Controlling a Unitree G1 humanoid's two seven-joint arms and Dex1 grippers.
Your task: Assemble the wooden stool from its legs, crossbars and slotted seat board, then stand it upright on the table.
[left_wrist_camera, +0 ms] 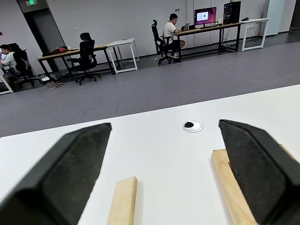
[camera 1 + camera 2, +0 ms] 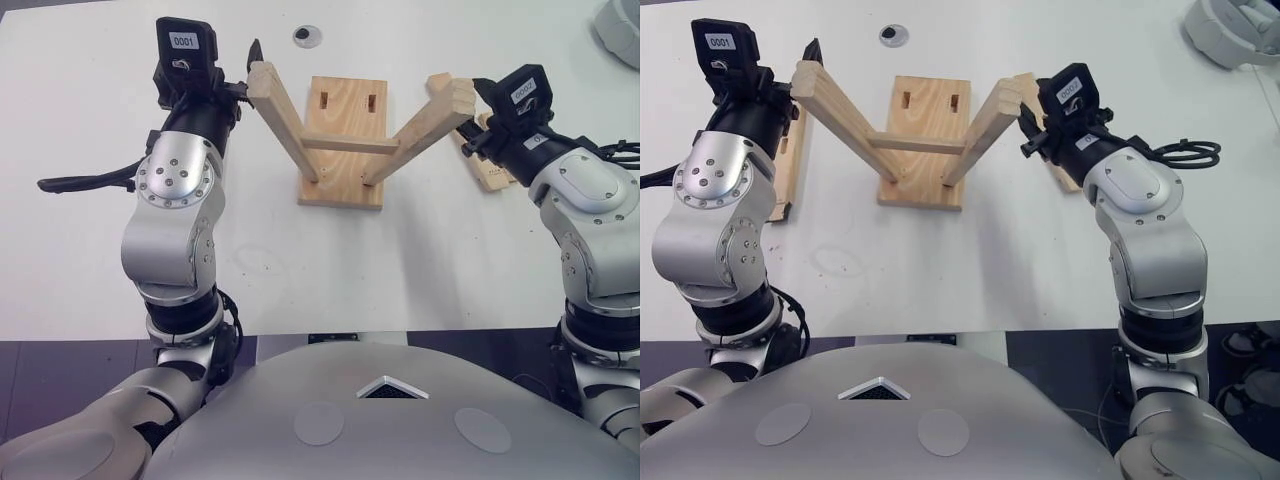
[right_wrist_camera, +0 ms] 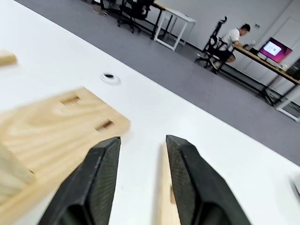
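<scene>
Released left tool (image 1: pixel 165 126) and released right tool (image 3: pixel 143 138) flank two splayed pale wooden legs (image 2: pixel 285 118) rising from the slotted wooden seat board (image 2: pixel 345 100) on the white counter (image 2: pixel 90 260).

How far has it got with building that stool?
Partway. Two legs joined by a crossbar seem seated in the seat board's near end, splaying outward. The left gripper and right gripper, the left open and the right partly closed, are at the leg tops. Remaining: two far slots are unfilled, spare wooden pieces lie on the table by each arm, and the stool isn't upright yet.
</scene>
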